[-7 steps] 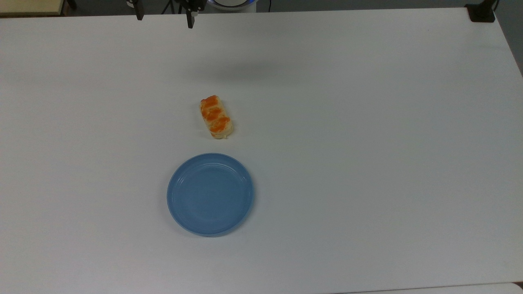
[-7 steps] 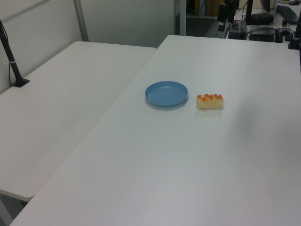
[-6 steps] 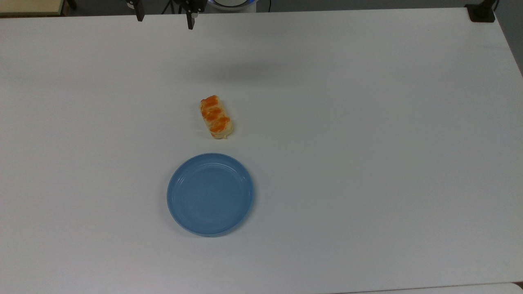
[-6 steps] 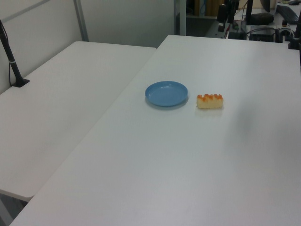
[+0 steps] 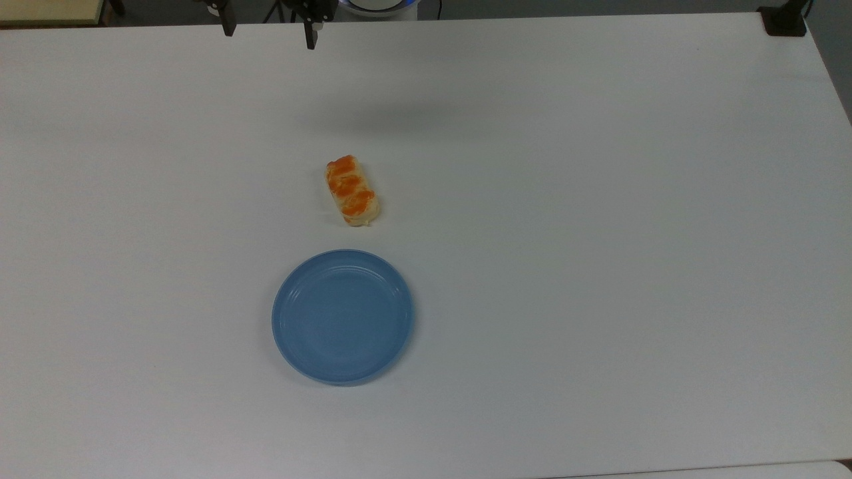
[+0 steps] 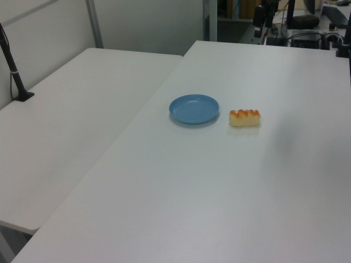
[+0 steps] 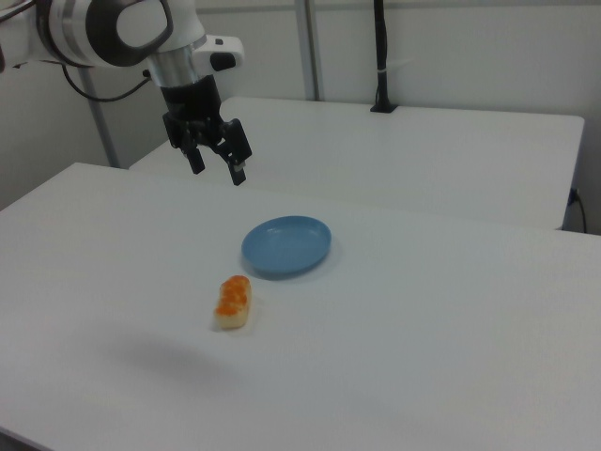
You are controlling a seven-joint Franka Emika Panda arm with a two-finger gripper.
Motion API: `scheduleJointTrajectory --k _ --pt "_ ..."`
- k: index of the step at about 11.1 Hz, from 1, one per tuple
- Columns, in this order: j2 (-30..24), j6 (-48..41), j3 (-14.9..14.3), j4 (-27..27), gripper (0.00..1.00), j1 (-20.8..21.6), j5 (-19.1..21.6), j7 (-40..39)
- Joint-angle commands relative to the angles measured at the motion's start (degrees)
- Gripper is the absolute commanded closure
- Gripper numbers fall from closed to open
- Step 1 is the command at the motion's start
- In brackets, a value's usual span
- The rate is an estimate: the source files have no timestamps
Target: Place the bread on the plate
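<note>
From my station, working across the right view from its left, I have the arm [image 7: 103, 28] up high with the gripper [image 7: 218, 164] hanging well above the white table [image 7: 451, 310], its two fingers spread wide and nothing between them. Against the frames from half a second back, the only change I can find is small: in the top view the two dark fingers at the top edge sit a touch lower than they did, so the gripper [image 5: 267, 30] is creeping toward the table centre, while the bread and the plate have not shifted at all. I read that as the approach only just starting; no grasp has been attempted and the whole transfer is still ahead. Moving rightward in the right view, the bread [image 7: 233, 301] lies flat on the table, glazed side up, near the plate but apart from it, with a clear strip of tabletop between them. The plate [image 7: 287, 246] comes next, just beyond the bread and to the right view's right, and it holds nothing. The top view agrees: the bread [image 5: 352, 190] above, the bare blue plate [image 5: 343, 317] below, not touching.
</note>
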Motion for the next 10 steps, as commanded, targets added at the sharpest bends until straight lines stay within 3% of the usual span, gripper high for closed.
scheduleJointTrajectory --k 1,6,10 --pt "-0.1 0.9 -1.2 -0.4 0.0 1.1 1.1 -1.0" --pt "-0.1 0.7 -1.2 -0.5 0.0 1.3 1.0 -1.3" --pt "0.3 1.0 -1.0 -0.6 0.0 1.3 0.6 -8.1"
